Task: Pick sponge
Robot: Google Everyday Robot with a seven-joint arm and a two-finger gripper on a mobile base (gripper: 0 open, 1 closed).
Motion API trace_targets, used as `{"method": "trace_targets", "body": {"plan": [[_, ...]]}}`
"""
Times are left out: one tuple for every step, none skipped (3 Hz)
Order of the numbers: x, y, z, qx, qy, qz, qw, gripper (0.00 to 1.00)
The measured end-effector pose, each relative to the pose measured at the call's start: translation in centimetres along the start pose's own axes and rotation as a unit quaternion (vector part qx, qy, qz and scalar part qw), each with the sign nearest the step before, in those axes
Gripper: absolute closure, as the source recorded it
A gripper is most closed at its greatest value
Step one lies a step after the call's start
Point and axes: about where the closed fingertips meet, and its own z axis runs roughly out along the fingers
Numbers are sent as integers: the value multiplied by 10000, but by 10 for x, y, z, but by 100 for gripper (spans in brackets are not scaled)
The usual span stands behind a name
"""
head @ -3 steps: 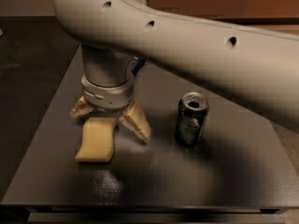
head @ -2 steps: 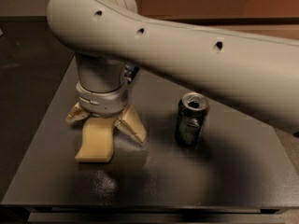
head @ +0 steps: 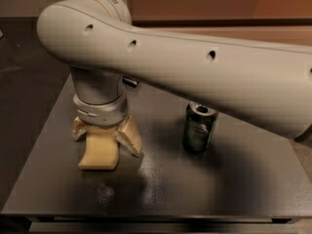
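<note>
As gripper [head: 105,143] straddles one sponge [head: 98,156], one can [head: 199,128] stands

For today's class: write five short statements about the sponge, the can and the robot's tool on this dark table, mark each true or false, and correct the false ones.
1. The tool is open and straddles the far end of the sponge. True.
2. The can lies on its side. False: it stands upright.
3. The can is held in the tool. False: it stands apart, to the right in the view.
4. The sponge is pale yellow. True.
5. The table is white. False: it is dark.
</note>
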Motion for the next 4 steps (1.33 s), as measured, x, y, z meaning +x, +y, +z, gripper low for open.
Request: {"method": "trace_targets", "body": {"plan": [[-2, -1, -4, 8, 60, -38, 10000, 42], [-3, -2, -15, 84, 85, -61, 9999, 64], [3, -4, -31, 246, 119, -11, 9996, 88], [17, -8, -56, 518, 92, 135, 9985, 100]]}}
